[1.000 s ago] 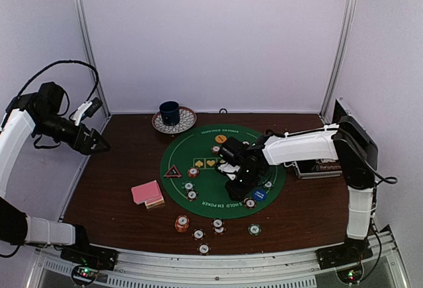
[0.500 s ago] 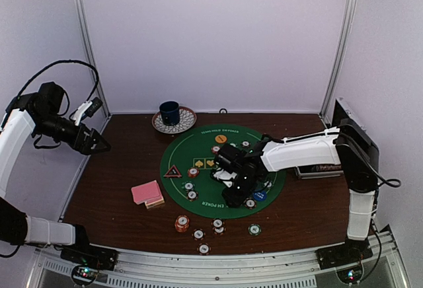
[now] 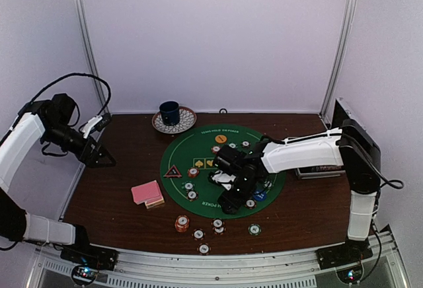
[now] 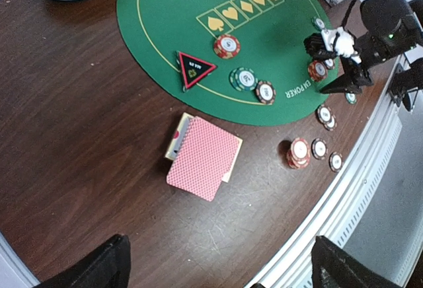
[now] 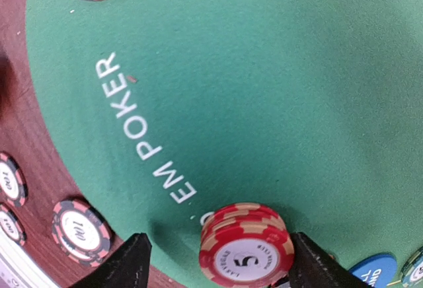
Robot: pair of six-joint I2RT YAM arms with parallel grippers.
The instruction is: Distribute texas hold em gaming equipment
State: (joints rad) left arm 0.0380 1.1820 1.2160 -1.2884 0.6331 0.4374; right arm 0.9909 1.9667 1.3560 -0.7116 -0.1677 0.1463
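A short stack of red chips marked 5 (image 5: 248, 248) stands on the green poker mat (image 5: 264, 70) by its printed lettering. My right gripper (image 5: 221, 265) is open around it; the left finger (image 5: 135, 261) stands clear and the right finger (image 5: 310, 261) sits right beside the stack. In the top view that gripper (image 3: 229, 202) covers the stack. Pink-backed cards (image 3: 147, 192) lie on the wood left of the mat, with the red-rimmed triangle (image 3: 173, 172) just inside the mat's edge. My left gripper (image 3: 100, 156) hangs open and empty high over the table's left side (image 4: 215, 271).
An orange chip stack (image 3: 182, 222) and several single chips (image 3: 218, 224) lie on the wood at the front. The blue button (image 3: 259, 195) and orange button (image 3: 221, 139) are on the mat. A mug (image 3: 170, 111) on a patterned plate (image 3: 187, 122) stands at the back; a case (image 3: 320, 168) at right.
My right gripper has moved toward the mat's near edge and its jaws have widened away from the red stack. The left arm has shifted slightly right and lower.
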